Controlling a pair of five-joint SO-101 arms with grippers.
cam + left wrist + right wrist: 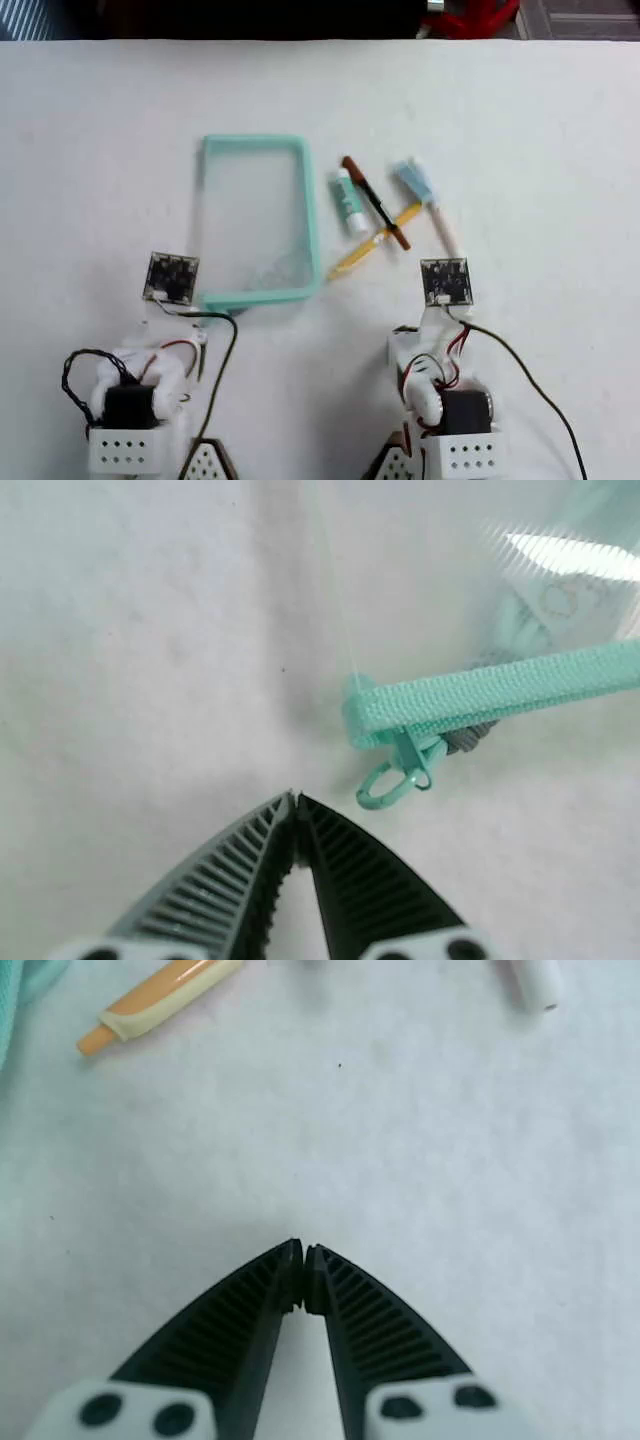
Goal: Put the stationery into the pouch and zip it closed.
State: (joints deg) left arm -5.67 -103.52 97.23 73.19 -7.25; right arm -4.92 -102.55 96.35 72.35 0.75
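A clear pouch (255, 220) with a mint-green zip border lies flat mid-table. Its zip pull (392, 780) hangs at the corner close to my left gripper (296, 802), which is shut and holds nothing. To the right of the pouch lie a glue stick (348, 201), a brown pen (374, 201), an orange pen (372, 243) and a white pen with a blue cap (428, 203). My right gripper (302, 1256) is shut and empty, above bare table just short of the orange pen's tip (158, 1002) and the white pen's end (532, 982).
Both arm bases (130, 410) (445, 410) sit at the near table edge with cables trailing. Dark and red items (480, 18) lie beyond the far edge. White tabletop (100, 150) surrounds the pouch and pens.
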